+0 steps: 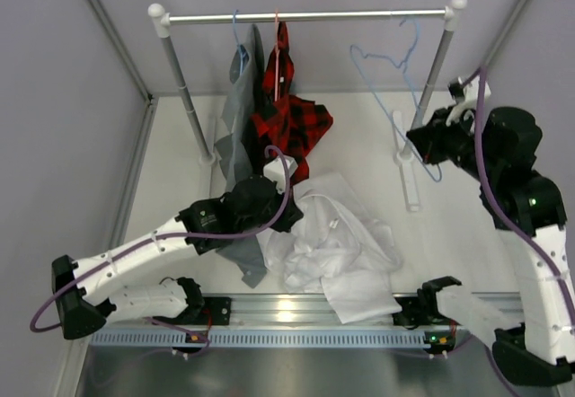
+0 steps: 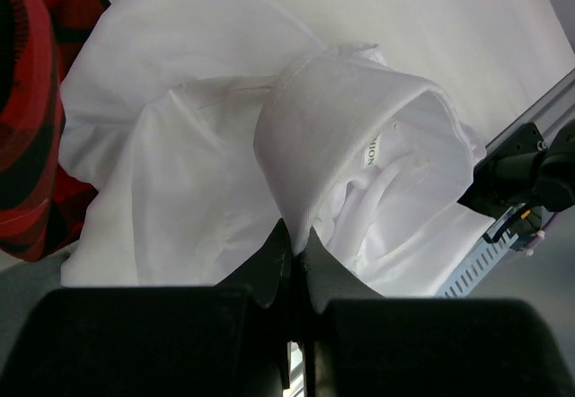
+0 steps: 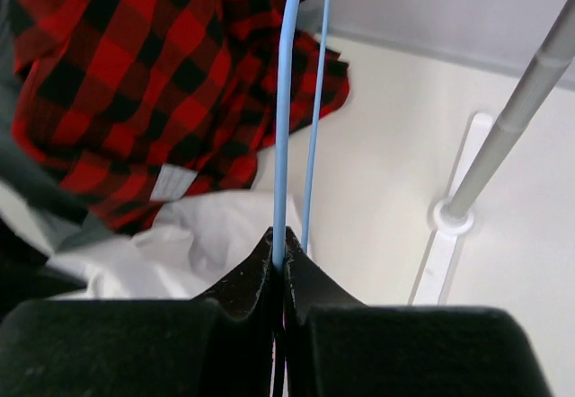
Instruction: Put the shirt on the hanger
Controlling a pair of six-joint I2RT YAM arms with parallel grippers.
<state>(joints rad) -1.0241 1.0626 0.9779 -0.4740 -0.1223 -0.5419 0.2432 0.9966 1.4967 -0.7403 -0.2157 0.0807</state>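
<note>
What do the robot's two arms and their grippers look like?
Both the left arm and right arm have white links with black joints, and a purple cable loops along each. The left gripper and right gripper have matte black, wedge-shaped fingers.

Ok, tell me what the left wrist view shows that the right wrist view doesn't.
Left wrist only: the left claw shut on the white shirt at its collar, label visible inside. Right wrist only: the right claw shut on the light blue wire hanger, and the rack pole. Both: the white shirt and the red-and-black plaid shirt.
</note>
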